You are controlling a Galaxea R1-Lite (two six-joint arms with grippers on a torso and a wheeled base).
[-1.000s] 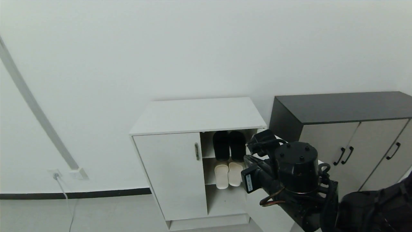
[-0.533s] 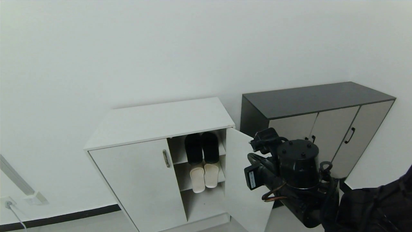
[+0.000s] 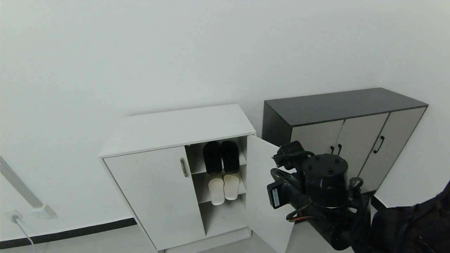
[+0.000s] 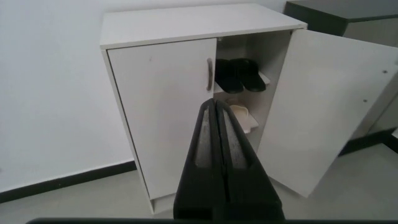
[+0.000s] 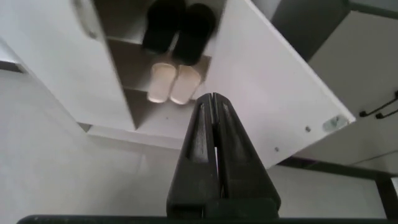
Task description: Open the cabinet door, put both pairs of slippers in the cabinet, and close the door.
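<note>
Black slippers (image 3: 221, 157) are shelved above white slippers (image 3: 223, 188) | door (image 3: 260, 175) hinge plate (image 5: 331, 124) is caught by right wrist view | left hand (image 4: 216, 106), right hand (image 5: 213, 98) are pinched closed

The left gripper (image 4: 216, 104), black and wedge-shaped, is hovering in front of the white wooden cabinet (image 4: 186, 25), its two fingers (image 4: 204, 134) pressing flat together with nothing between them. One cabinet door (image 4: 161, 112), carrying a slim metal handle (image 4: 209, 74), is sitting shut, while the other door (image 4: 329, 106) is hanging wide open. Inside, a pair of black slippers (image 4: 239, 67) is lying on the upper shelf, and a pair of cream slippers (image 4: 242, 115) is resting on the shelf just below. A dark-topped cabinet (image 4: 342, 11) is showing beside the white one, and a black baseboard (image 4: 62, 182) is running along the white wall above the grey floor (image 4: 348, 180).
</note>
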